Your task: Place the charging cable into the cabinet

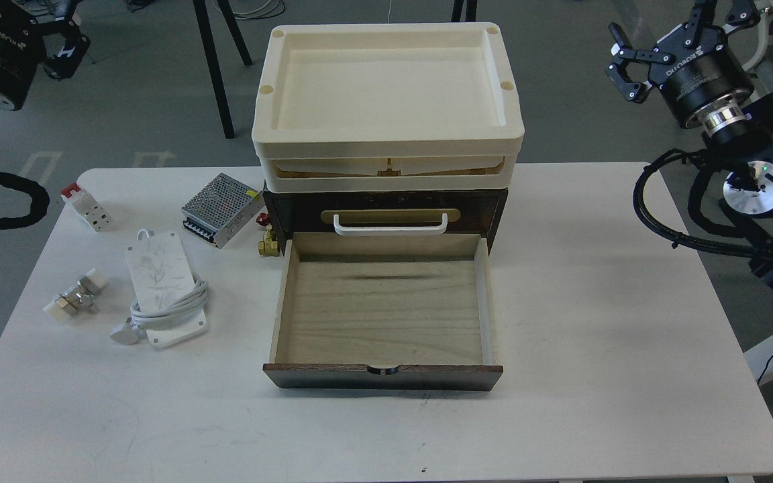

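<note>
The charging cable [162, 288] lies flat on the white table [594, 335], left of the cabinet: a scuffed white brick with a white cord coiled round its near end and a plug at its front left. The cabinet [386, 211] stands at the table's middle, dark brown with cream trays [386, 87] on top. Its pale wood drawer [383, 315] is pulled out toward me and empty. My left gripper [51, 20] hangs high at the far left, partly cut off by the frame, fingers spread. My right gripper [661, 30] hangs high at the far right, open and empty.
A perforated silver power-supply box [220, 209] sits behind the cable. A small brass valve [266, 240] lies by the cabinet's left side. A red-and-white block [88, 206] and a metal fitting [76, 297] lie further left. Black cable loops [682, 235] overhang the table's right edge.
</note>
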Motion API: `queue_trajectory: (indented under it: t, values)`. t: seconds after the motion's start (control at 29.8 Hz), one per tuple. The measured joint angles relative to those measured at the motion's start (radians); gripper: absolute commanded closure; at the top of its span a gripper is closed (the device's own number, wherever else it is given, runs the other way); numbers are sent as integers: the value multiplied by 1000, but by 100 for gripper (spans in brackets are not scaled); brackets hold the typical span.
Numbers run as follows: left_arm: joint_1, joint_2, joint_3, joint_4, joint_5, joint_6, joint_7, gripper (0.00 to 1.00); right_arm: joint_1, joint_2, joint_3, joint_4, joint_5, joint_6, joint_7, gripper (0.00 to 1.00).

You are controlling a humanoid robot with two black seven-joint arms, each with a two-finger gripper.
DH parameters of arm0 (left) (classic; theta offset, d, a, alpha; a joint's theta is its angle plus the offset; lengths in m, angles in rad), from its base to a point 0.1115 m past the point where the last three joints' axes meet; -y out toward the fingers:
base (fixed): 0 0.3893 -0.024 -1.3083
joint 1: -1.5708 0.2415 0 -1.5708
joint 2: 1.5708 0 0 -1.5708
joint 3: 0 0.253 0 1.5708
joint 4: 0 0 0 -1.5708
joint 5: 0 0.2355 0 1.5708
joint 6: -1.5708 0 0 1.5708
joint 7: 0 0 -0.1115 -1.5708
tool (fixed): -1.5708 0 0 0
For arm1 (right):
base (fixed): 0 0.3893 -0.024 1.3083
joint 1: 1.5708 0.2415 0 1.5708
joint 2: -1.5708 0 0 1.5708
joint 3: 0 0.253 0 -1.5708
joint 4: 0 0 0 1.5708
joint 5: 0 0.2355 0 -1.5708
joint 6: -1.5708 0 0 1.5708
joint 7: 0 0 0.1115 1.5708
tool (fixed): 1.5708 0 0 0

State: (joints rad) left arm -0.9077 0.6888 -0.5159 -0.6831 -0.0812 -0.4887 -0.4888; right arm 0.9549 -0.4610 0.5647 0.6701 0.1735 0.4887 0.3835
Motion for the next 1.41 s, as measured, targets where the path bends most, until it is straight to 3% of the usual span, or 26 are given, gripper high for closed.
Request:
queue_trajectory:
  t: [0.23,0.44,0.57,0.74,0.94,1.17,1.41]
  values:
    - [2,-10,-9,23,-8,0,0,0,-1,0,7,2,1,0,1,0]
    - [15,-49,-36,178,-77,0,0,0,-1,1,9,6,2,0,2,0]
    - [38,-89,-114,161,-104,0,0,0,-1,0,14,12,4,0,2,0]
    - [150,-18,-271,-89,-106,0,0,0,-7,-2,38,12,4,0,4,0]
    - [215,236,-310,-496,7,0,0,0,-29,-23,76,12,4,0,5,0]
    - [255,389,-303,-753,721,7,0,0,-67,-66,128,22,8,0,4,0]
    - [364,484,-131,-878,1459,247,0,1,-122,-120,165,53,14,0,4,0]
